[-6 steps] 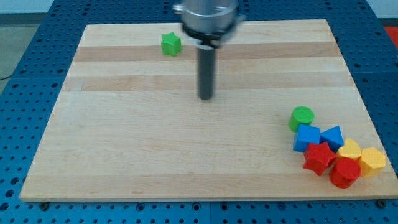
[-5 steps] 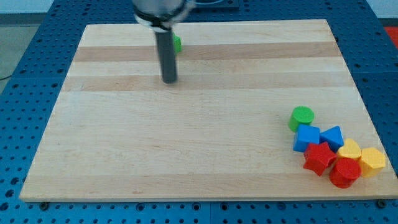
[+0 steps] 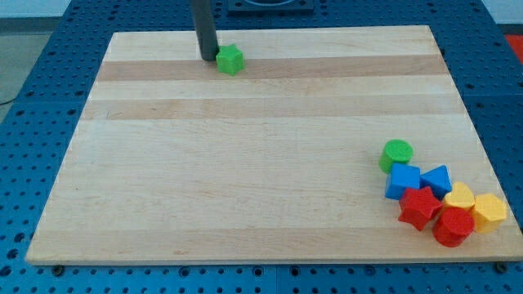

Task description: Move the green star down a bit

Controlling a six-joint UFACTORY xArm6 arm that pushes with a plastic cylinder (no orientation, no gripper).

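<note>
The green star [image 3: 230,60] lies on the wooden board [image 3: 261,147] near the view's top, left of centre. My tip [image 3: 207,58] stands on the board just to the star's left, touching or almost touching it. The dark rod rises straight up out of the view's top.
A cluster of blocks sits at the board's lower right: a green cylinder [image 3: 397,153], two blue blocks [image 3: 404,180] [image 3: 437,179], a red star [image 3: 419,206], a red block [image 3: 453,225] and two yellow blocks [image 3: 460,197] [image 3: 490,211].
My tip has moved from the board's middle up and to the left, ending beside the green star. The star has shifted slightly to the right.
</note>
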